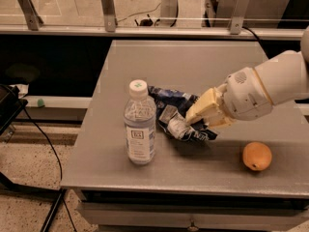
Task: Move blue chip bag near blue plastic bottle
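Note:
The blue plastic bottle (pixel 140 123) stands upright near the front left of the grey table (pixel 188 66), with a white cap and a white-and-blue label. The blue chip bag (pixel 176 117), crumpled dark blue foil with silvery patches, lies just right of the bottle, its left end close to or touching it. My gripper (pixel 197 116), with pale yellow fingers on a white arm coming from the right, is shut on the bag's right part and covers some of it.
A round orange fruit (pixel 257 156) lies near the table's front right edge. A railing with metal posts (pixel 108 8) runs behind the table. A black cable (pixel 43 134) hangs at the left over the floor.

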